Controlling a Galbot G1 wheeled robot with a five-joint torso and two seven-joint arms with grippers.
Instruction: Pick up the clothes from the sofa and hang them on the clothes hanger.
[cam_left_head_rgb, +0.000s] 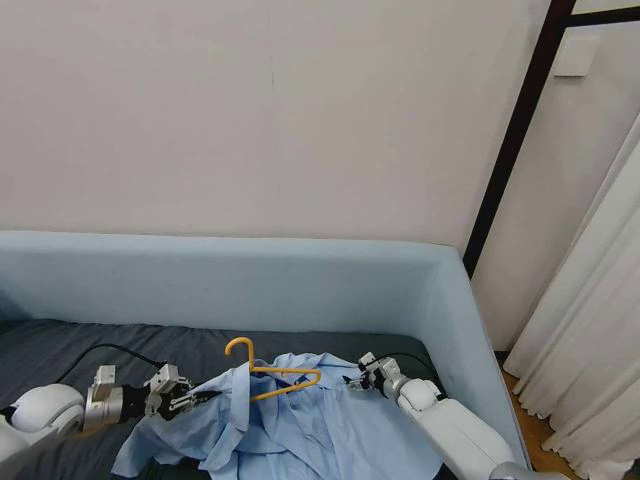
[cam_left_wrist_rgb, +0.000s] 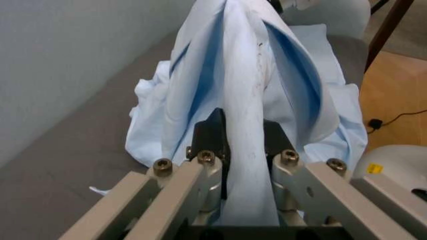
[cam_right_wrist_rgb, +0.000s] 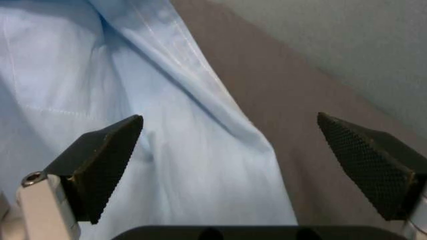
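My left gripper (cam_left_head_rgb: 188, 402) has its fingers (cam_left_wrist_rgb: 212, 135) clamped on a raised fold of the blue shirt (cam_left_head_rgb: 300, 425). My right gripper (cam_left_head_rgb: 356, 383) holds its fingers (cam_right_wrist_rgb: 107, 165) wide apart over the shirt's edge. The shirt lies crumpled at the lower middle of the head view on the sofa (cam_left_head_rgb: 300, 285), with a yellow hanger (cam_left_head_rgb: 285, 378) on it.

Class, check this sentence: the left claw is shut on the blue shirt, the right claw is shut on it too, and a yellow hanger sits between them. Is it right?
No: the right claw is open over the blue shirt, as the right wrist view shows. The left claw is shut on it, and the yellow hanger sits between them.
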